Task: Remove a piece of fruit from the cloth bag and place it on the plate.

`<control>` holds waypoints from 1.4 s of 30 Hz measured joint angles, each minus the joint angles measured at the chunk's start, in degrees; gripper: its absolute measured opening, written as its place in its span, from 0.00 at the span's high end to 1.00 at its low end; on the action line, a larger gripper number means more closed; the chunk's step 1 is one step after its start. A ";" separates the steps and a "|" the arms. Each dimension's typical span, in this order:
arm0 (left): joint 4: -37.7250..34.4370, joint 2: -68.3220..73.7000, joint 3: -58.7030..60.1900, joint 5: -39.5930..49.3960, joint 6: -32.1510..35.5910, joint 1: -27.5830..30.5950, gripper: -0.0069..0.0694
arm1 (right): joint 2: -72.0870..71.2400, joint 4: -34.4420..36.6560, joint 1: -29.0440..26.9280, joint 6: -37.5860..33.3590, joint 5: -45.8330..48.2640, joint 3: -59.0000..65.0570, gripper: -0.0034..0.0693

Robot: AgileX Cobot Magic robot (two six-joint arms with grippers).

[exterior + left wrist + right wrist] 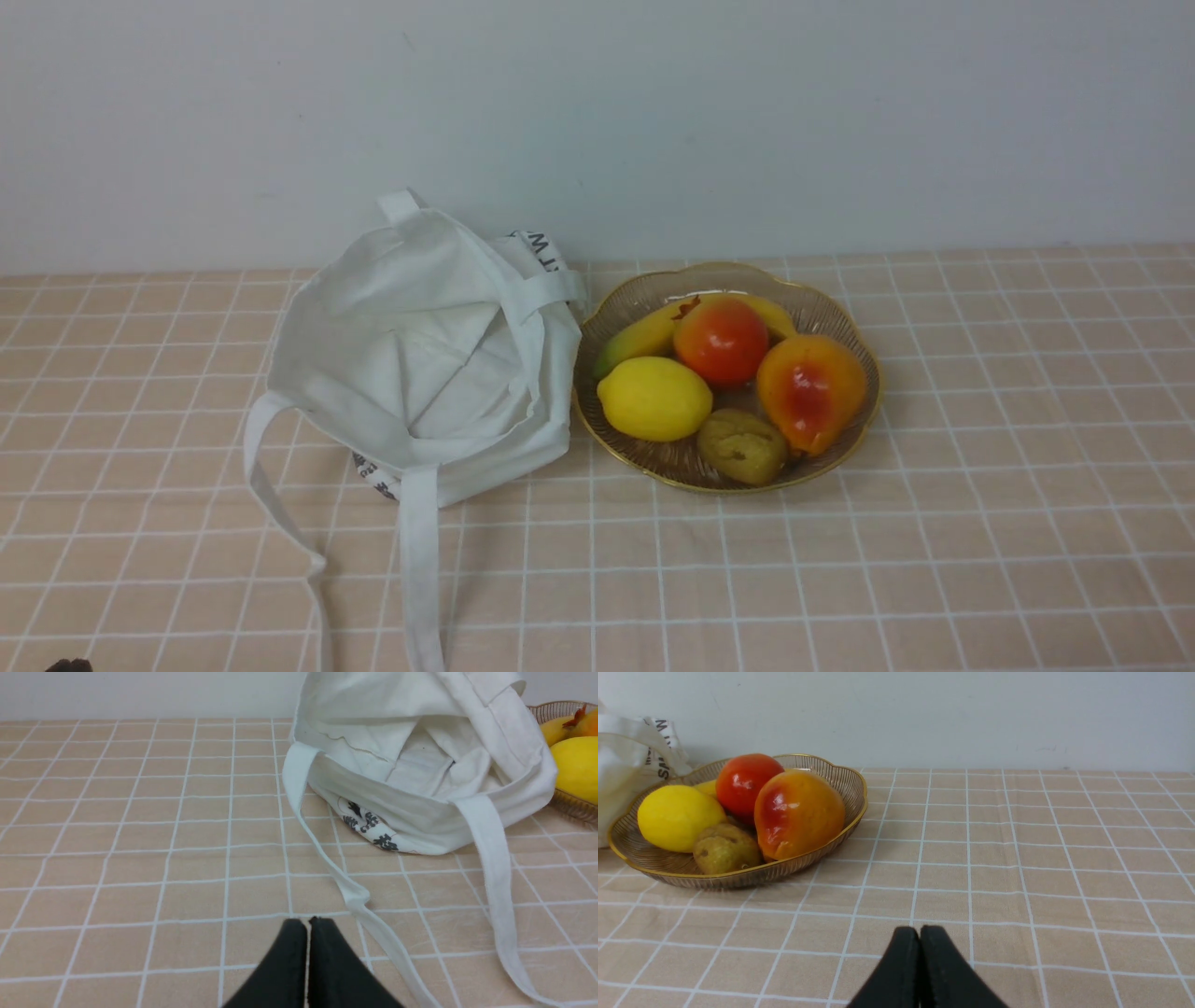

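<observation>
The round red-orange piece of fruit (721,341) lies in the amber plate (840,317), at its back middle; it also shows in the right wrist view (745,781). The white cloth bag (420,364) lies slumped and open left of the plate, touching its rim; its inside (420,760) shows only folds of cloth. My left gripper (307,921) is shut and empty, low over the table, short of the bag's strap (355,896). My right gripper (920,931) is shut and empty, over the table right of the plate (840,826). Neither gripper shows clearly in the front view.
In the plate also lie a yellow lemon (653,399), an orange mango-like fruit with a red patch (810,390), a banana (639,338) and a brownish lumpy fruit (743,446). The bag's long straps (420,569) trail toward the table's front edge. A white wall stands behind.
</observation>
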 joint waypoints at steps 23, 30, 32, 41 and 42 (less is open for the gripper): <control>0.33 0.00 0.04 1.32 -0.06 -0.54 0.92 | 0.00 0.00 0.00 0.00 0.00 0.00 0.97; 0.33 0.00 0.04 1.32 -0.06 -0.54 0.92 | 0.00 0.00 0.00 0.00 0.00 0.00 0.97; 0.38 0.00 0.04 1.32 -0.06 -0.54 0.92 | 0.00 0.00 0.00 0.00 0.00 0.00 0.97; 0.38 0.00 0.04 1.36 -0.06 -0.54 0.92 | 0.00 0.00 0.00 0.00 0.00 0.00 0.97; 0.38 0.00 0.04 1.36 -0.06 -0.54 0.92 | 0.00 0.00 0.00 0.00 0.00 0.00 0.97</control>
